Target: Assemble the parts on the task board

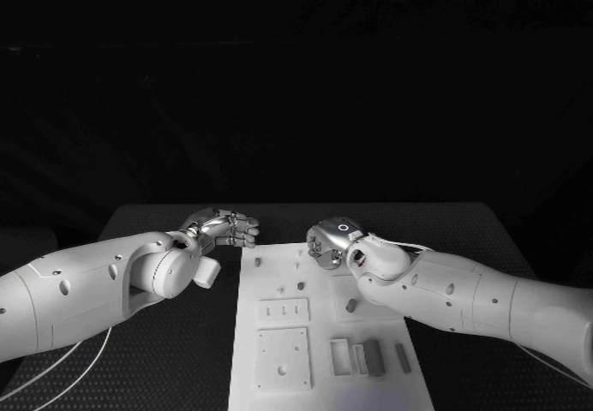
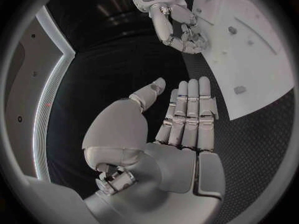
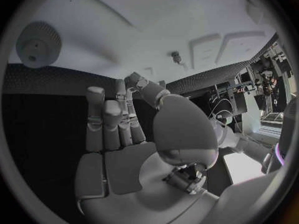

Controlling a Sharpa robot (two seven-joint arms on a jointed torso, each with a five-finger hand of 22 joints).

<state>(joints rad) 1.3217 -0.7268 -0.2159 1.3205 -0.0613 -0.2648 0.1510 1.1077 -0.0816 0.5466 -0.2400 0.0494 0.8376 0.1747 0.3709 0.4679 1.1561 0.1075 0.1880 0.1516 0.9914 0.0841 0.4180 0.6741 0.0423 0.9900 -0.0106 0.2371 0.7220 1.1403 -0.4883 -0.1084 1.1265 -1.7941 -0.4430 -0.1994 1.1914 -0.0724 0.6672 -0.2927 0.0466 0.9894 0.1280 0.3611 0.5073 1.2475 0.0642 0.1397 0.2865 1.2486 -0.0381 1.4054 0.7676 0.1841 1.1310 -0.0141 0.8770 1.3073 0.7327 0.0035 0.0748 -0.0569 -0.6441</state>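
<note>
Black table, white task board, no legible writing, both hands empty.

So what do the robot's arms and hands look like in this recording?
Both arms have smooth white shells with small dark round holes. The left hand and right hand are silver metal with segmented fingers. A ring-shaped mark sits on the right hand's back, and thin pale cables trail under the left arm.
</note>
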